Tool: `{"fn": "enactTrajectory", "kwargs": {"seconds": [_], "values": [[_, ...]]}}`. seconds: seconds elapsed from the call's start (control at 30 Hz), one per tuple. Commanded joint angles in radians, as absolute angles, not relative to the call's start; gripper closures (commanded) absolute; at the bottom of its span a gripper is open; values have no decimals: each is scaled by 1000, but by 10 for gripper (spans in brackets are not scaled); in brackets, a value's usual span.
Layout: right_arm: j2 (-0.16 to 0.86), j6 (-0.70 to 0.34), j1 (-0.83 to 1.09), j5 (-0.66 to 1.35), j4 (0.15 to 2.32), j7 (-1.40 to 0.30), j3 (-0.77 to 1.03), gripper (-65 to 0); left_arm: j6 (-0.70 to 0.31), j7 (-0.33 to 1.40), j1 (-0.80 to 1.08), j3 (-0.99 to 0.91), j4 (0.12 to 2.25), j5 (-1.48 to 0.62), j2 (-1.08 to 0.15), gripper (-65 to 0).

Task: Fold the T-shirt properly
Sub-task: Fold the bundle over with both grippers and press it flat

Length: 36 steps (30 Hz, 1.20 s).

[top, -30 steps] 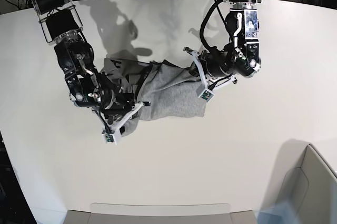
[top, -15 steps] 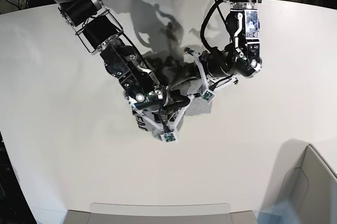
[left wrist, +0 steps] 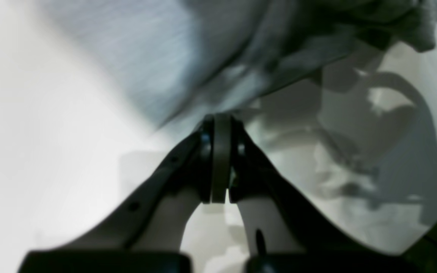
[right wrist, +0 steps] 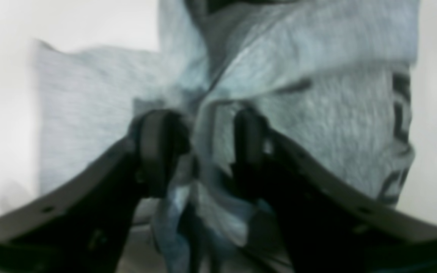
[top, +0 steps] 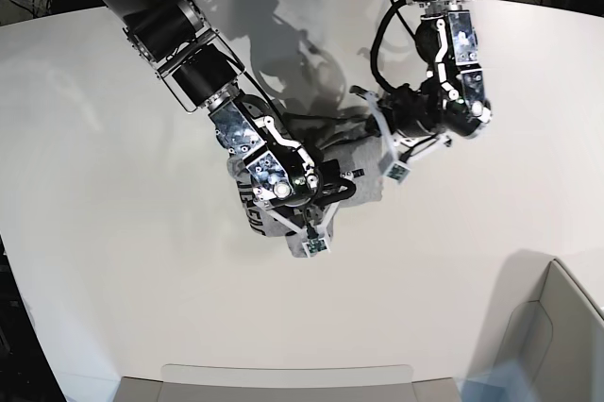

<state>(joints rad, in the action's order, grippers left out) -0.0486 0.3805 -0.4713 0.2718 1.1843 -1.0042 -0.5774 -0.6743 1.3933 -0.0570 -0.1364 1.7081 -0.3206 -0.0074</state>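
The heather-grey T-shirt (top: 366, 187) lies bunched at the table's middle, mostly hidden under the arm on the left; black lettering (top: 253, 216) shows at its left edge. My right gripper (top: 311, 225) is over the shirt's front edge. In the right wrist view, my right gripper (right wrist: 205, 148) has a thick fold of the shirt (right wrist: 317, 125) between its fingers. My left gripper (top: 385, 141) is at the shirt's right side. In the blurred left wrist view, my left gripper (left wrist: 220, 121) has its jaws pressed together, with the shirt's edge (left wrist: 135, 57) reaching the tips.
The white table (top: 142, 260) carries the shirt. A grey bin (top: 557, 326) stands at the front right corner. A grey tray edge (top: 283, 381) runs along the front. Cables lie behind the table's far edge.
The arm on the left has swung right across the table, dragging the shirt's left part over the rest. My left gripper has shifted slightly right. The shirt is now more bunched.
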Motion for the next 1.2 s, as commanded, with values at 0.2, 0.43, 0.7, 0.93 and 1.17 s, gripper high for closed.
{"fn": "enactTrajectory", "kwargs": {"seconds": [0.2, 0.43, 0.7, 0.93, 1.17], "values": [[-64, 286, -504, 272, 1271, -990, -573, -320, -674, 1396, -56, -298, 1753, -325, -15, 0], [-140, 193, -499, 272, 1251, -984, -575, -320, -674, 1396, -36, -421, 1751, -325, -39, 0], [-94, 131, -414, 268, 1557, -989, -515, -320, -674, 1396, -13, -427, 1751, -325, -48, 0], [35, 133, -285, 268, 1819, -1064, -326, -320, -674, 1396, -16, -427, 1751, -325, -44, 0], [134, 133, -163, 268, 1821, -1079, -134, -230, -674, 1396, -16, -426, 1751, -325, -44, 0]]}}
